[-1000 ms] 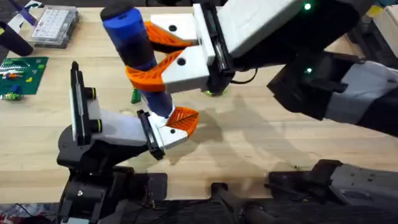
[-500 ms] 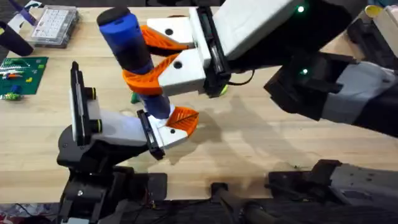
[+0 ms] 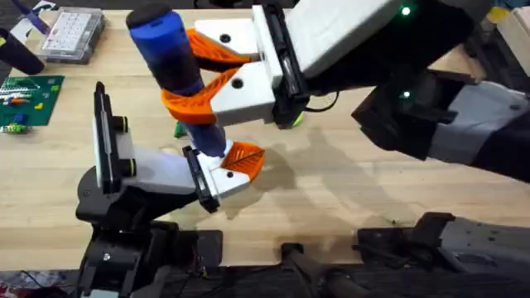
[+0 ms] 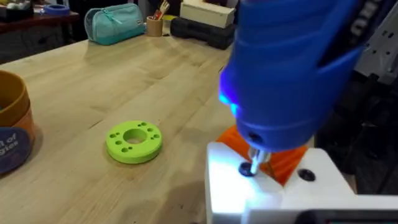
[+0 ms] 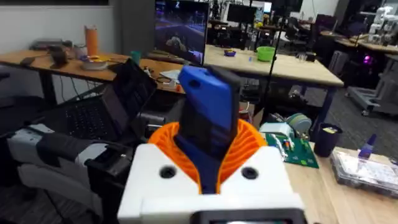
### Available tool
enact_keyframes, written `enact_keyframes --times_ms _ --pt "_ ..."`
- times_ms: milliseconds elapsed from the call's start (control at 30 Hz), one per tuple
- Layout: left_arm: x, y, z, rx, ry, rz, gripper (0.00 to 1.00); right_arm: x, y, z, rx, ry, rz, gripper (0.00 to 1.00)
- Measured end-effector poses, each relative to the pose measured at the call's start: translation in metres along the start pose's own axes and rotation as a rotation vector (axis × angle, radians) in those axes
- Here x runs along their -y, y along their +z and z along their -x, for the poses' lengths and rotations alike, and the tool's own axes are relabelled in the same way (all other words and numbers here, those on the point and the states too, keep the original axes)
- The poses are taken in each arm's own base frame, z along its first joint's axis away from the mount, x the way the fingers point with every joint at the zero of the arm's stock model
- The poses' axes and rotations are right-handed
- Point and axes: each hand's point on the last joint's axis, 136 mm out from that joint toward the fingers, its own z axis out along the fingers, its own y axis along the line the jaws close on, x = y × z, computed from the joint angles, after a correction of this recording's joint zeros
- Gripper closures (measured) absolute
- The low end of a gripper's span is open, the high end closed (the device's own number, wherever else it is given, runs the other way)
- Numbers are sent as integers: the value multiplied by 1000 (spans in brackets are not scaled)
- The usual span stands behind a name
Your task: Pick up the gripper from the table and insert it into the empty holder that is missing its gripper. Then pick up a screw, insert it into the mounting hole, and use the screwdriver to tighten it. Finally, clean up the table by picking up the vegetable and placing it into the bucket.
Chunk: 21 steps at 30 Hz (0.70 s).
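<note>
While the right tool (image 3: 192,79) hangs high under the overhead camera, it blocks much of the desk (image 3: 348,182) mid-area. Its white fingers with orange ribbed pads (image 3: 199,103) are pinched on the screwdriver (image 3: 170,58), held roughly upright, tip down.

Screwdriver: thick bright-blue handle, black end cap on top, darker band lower, short metal tip. In the left wrist view the tip (image 4: 255,160) sits on a dark screw (image 4: 247,169) in the white body at that view's bottom edge; an orange pad (image 4: 273,158) shows just behind it. The blue handle (image 4: 292,68) blocks most of that view's right side.

Left tool (image 3: 236,170): white fingers, orange pad, low over the desk directly under the screwdriver. Can't tell if its fingers are spread or closed.

Around:
- lime-green ring with holes (image 4: 134,140) flat on the desk, well clear of the tip; in the overhead just a sliver (image 3: 290,122) peeks out from under the right arm.
- bucket (image 4: 12,127), orange with blue label band, at the edge of the left wrist view, near the ring, not touching.
- vegetable (image 3: 179,128), small dark-green bit, mostly hidden behind the screwdriver shaft.
- green circuit board (image 3: 29,99) and clear parts box (image 3: 73,35) at the far-left desk corner, well apart from the tools.
- teal pouch (image 4: 117,23) at the far desk edge.

Right wrist view: screwdriver handle (image 5: 208,112) between the orange pads, laptop (image 5: 106,109) and other desks behind.
</note>
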Motion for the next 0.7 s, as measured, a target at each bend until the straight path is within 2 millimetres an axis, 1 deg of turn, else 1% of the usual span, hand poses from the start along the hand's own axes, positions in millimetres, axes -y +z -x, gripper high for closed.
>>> enact_keyframes --times_ms 700 --pt "0 0 0 0 0 0 985 7 -5 -1 -5 16 -22 905"
